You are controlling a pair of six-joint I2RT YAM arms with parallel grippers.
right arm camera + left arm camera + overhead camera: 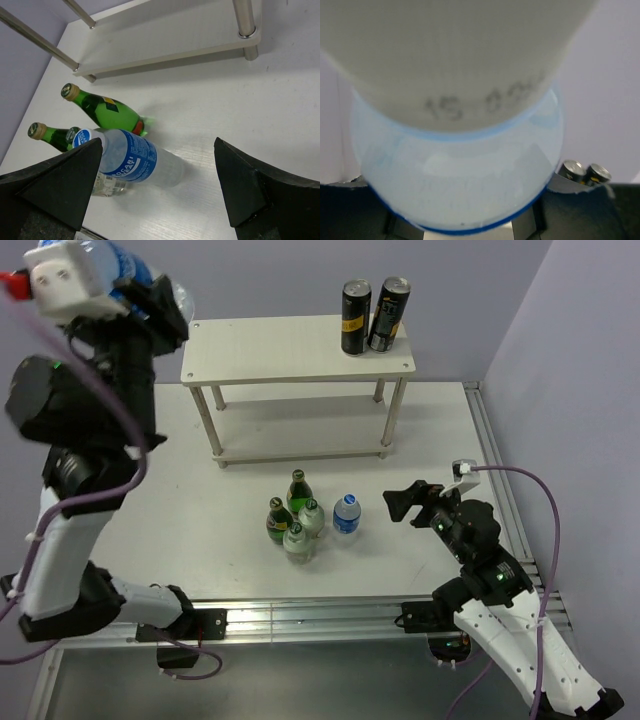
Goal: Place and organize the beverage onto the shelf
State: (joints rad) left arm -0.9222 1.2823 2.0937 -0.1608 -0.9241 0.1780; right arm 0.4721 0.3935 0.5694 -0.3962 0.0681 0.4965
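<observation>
My left gripper is raised high at the far left, well above the shelf top, and is shut on a clear plastic bottle with a blue label. This bottle fills the left wrist view. The cream-white two-tier shelf stands at the back. On the table in front of it stand two dark green bottles, two clear glass bottles and the second blue-label plastic bottle. My right gripper is open and empty, just right of that bottle.
Two black cans stand on the right end of the shelf's top board; they also show in the left wrist view. The shelf's lower board and a leg lie beyond the bottle cluster. A metal rail edges the table's right side.
</observation>
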